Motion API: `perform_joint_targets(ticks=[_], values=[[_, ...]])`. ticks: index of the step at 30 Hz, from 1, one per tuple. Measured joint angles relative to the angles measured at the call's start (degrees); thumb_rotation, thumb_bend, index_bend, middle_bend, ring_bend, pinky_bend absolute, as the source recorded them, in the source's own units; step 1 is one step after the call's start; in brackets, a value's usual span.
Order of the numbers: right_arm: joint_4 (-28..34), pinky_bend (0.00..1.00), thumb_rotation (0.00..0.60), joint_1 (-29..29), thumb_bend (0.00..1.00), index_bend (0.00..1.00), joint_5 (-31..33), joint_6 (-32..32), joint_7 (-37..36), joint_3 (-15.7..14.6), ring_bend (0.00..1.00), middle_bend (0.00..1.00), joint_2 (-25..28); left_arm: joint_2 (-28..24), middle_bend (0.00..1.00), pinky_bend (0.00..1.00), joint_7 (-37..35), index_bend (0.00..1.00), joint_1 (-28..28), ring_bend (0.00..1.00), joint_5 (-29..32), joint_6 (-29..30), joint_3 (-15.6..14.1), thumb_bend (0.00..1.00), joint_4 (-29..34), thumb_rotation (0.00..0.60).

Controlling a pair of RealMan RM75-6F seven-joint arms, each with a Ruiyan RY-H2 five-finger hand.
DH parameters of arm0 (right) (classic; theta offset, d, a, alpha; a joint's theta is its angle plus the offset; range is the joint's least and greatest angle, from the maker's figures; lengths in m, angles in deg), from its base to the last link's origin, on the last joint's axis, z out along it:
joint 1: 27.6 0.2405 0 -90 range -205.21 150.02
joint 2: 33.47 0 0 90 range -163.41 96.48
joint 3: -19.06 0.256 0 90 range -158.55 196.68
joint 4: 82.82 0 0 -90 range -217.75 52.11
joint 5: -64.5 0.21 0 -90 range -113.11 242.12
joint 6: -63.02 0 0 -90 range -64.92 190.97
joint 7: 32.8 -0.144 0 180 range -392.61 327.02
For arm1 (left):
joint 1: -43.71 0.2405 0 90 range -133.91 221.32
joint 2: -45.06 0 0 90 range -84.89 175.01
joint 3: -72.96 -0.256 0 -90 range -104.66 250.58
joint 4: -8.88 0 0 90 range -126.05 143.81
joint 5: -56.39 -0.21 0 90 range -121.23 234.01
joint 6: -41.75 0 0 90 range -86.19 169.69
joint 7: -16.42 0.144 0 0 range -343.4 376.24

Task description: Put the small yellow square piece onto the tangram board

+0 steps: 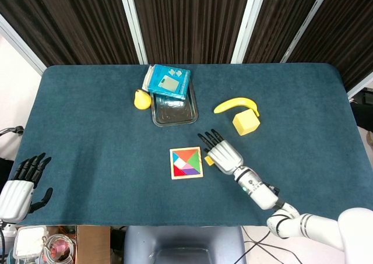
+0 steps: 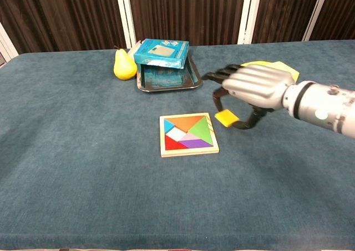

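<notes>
The small yellow square piece (image 2: 226, 118) is lifted off the cloth, pinched under my right hand (image 2: 252, 90) just right of the tangram board (image 2: 188, 134). In the head view the piece (image 1: 209, 160) peeks out at the left edge of the right hand (image 1: 221, 154), beside the board (image 1: 186, 162). The board holds several coloured pieces. My left hand (image 1: 20, 185) hangs at the lower left off the table, fingers apart and empty; the chest view does not show it.
A yellow pear (image 2: 124, 65) and a teal box (image 2: 161, 53) on a metal tray (image 2: 191, 80) stand at the back. A banana (image 1: 235, 105) and a yellow block (image 1: 246, 123) lie behind the right hand. The table's front edge (image 1: 175, 224) runs near the arm.
</notes>
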Motion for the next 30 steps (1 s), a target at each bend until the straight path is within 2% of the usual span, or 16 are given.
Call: perform_joint_targets(ticks=[6,15,22,30], values=[[2.22,0.00,0.600,3.27,0.47,0.64,2.16,-1.58,5.83,2.37,0.00,0.07,-2.60,-0.09,0.00,0.10,-0.19,0.00,0.15,0.00,-0.40,0.42,-0.06,0.41,-0.18,0.600],[0.50,0.00,0.600,8.26,0.47,0.64,7.40,-4.11,16.34,4.01,0.00,0.07,-10.27,-0.90,0.00,0.10,-1.55,0.00,0.76,0.00,0.06,1.08,-0.02,0.41,-0.28,0.600],[-2.10,0.00,0.600,9.35,0.47,0.63,10.34,-4.78,17.90,3.90,0.00,0.08,-11.86,-0.98,0.00,0.10,-1.77,0.00,0.97,0.00,-0.10,1.25,-0.09,0.41,-0.41,0.600],[-3.79,0.00,0.600,9.77,0.47,0.63,10.68,-4.54,17.03,3.32,0.00,0.09,-11.76,-0.81,0.00,0.10,-1.31,0.00,0.55,0.00,0.11,0.58,0.18,0.41,-0.32,0.600]])
